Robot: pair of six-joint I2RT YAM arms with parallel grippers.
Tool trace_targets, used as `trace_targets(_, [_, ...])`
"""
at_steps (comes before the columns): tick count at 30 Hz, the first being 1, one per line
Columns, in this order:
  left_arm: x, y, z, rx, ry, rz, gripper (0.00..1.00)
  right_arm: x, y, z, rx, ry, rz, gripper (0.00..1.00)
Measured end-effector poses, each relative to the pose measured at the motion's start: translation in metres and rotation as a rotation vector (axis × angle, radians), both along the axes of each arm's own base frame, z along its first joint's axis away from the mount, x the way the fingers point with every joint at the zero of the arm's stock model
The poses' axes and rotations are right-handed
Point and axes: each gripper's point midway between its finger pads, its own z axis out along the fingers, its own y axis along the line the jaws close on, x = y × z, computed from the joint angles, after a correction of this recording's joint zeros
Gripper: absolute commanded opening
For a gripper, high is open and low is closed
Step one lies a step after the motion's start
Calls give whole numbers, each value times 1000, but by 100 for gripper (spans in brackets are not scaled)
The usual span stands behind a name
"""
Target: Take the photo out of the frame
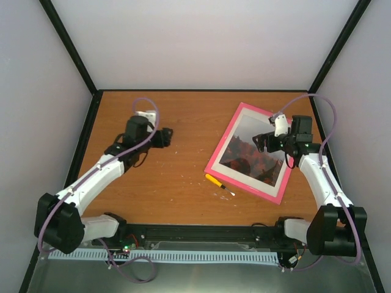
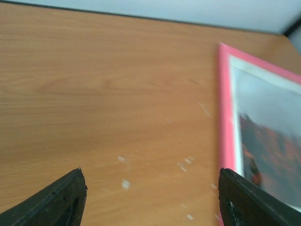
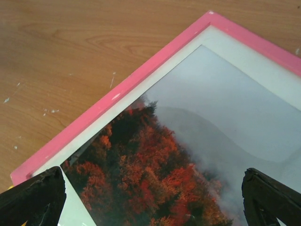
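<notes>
The left hand (image 1: 165,137) hangs open over the desk (image 1: 183,110), well left of the frame (image 1: 221,139), which lies face up at the right with a screwdriver (image 1: 215,182) by its near edge. The photo (image 1: 250,152) sits inside it, under the wide-open right hand (image 1: 264,141). The print likely leaves from the back, so gripping the pink edge and turning the frame over beats pressing its face.

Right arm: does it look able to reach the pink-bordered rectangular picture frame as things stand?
Probably yes. The right gripper hangs open directly over the pink-bordered rectangular picture frame, with nothing between them; the yellow-handled screwdriver lies off to the side, beside the frame.
</notes>
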Motion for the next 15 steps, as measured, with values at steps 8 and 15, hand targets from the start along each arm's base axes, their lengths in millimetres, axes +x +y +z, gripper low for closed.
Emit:
trace_targets(8, [-57,-104,-38,29,113,-272,75,-8,3,-10,-57,-22,28,100])
trace_targets(15, [-92,-173,-111,177,304,-373,82,-3,-5,-10,-113,-46,8,100])
